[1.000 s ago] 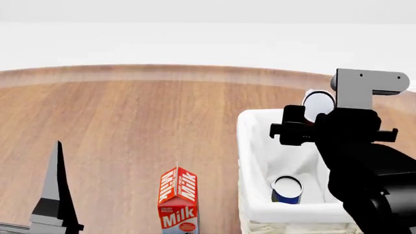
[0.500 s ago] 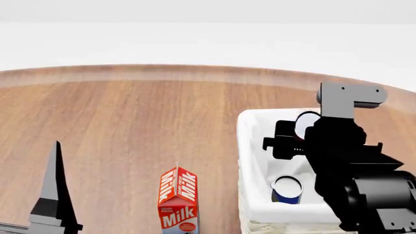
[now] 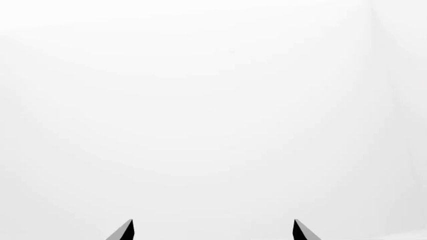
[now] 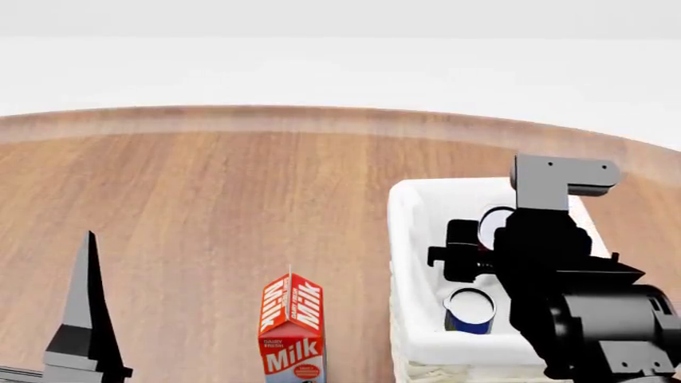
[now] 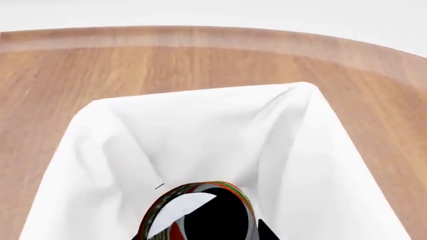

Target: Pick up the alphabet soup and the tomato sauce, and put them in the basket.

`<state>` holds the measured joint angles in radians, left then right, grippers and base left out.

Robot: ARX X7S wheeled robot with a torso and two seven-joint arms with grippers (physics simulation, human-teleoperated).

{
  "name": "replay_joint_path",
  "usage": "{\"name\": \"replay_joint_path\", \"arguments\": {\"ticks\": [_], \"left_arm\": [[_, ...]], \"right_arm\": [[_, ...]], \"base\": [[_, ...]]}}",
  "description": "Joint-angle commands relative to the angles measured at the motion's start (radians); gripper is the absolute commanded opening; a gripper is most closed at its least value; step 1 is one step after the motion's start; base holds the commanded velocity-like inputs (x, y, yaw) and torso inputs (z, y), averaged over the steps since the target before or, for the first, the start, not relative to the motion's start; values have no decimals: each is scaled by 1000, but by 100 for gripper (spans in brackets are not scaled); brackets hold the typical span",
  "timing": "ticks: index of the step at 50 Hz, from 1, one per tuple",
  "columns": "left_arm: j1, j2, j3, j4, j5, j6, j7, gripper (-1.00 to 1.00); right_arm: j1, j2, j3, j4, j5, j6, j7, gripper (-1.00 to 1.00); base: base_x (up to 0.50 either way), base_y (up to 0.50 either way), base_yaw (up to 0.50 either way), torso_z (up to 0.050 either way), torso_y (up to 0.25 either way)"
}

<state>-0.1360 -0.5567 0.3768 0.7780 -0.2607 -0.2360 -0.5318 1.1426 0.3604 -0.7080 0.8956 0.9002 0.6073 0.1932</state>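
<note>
The basket (image 4: 411,239), with its white cloth liner, stands at the right of the wooden table. Inside it, near the front, the alphabet soup (image 4: 470,309) stands upright, showing its blue side and pale top. My right gripper (image 4: 490,236) hangs low over the basket's middle, shut on the tomato sauce (image 4: 496,225). In the right wrist view the red-and-green tomato sauce (image 5: 175,210) sits between the jaws of the right gripper (image 5: 200,231), above the liner of the basket (image 5: 200,130). My left gripper (image 4: 88,307) points up at the front left, open and empty, with the left gripper (image 3: 212,231) facing blank white.
A red and white milk carton (image 4: 292,327) stands upright at the front, left of the basket. The wooden table (image 4: 234,191) curves away to a rounded far edge. My right arm hides the basket's right side.
My right gripper has carried the tomato sauce down and slightly leftward, from above the basket's far rim to low over its middle. The left arm barely moved.
</note>
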Motion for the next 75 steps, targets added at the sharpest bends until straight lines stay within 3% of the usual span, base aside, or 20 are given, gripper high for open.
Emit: {"name": "replay_joint_path", "arguments": {"ticks": [1, 29, 30, 50, 75], "left_arm": [[-2, -2, 0, 0, -3, -3, -1, 100], [1, -2, 6, -11, 0, 9, -2, 100], [0, -2, 6, -9, 0, 7, -3, 100], [-1, -6, 5, -11, -5, 10, -3, 100], [2, -7, 11, -12, 1, 16, -7, 100]], "right_arm": [[5, -8, -7, 33, -41, -3, -20, -100], [1, -20, -3, 51, -41, -11, -26, -100], [2, -25, -5, 64, -42, -11, -30, 100], [-11, -7, 20, -11, -28, -37, -2, 100], [-75, 55, 64, -244, -79, -258, 85, 100]], "base": [[0, 0, 0, 0, 0], [0, 0, 0, 0, 0], [0, 0, 0, 0, 0], [0, 0, 0, 0, 0], [0, 0, 0, 0, 0]]}}
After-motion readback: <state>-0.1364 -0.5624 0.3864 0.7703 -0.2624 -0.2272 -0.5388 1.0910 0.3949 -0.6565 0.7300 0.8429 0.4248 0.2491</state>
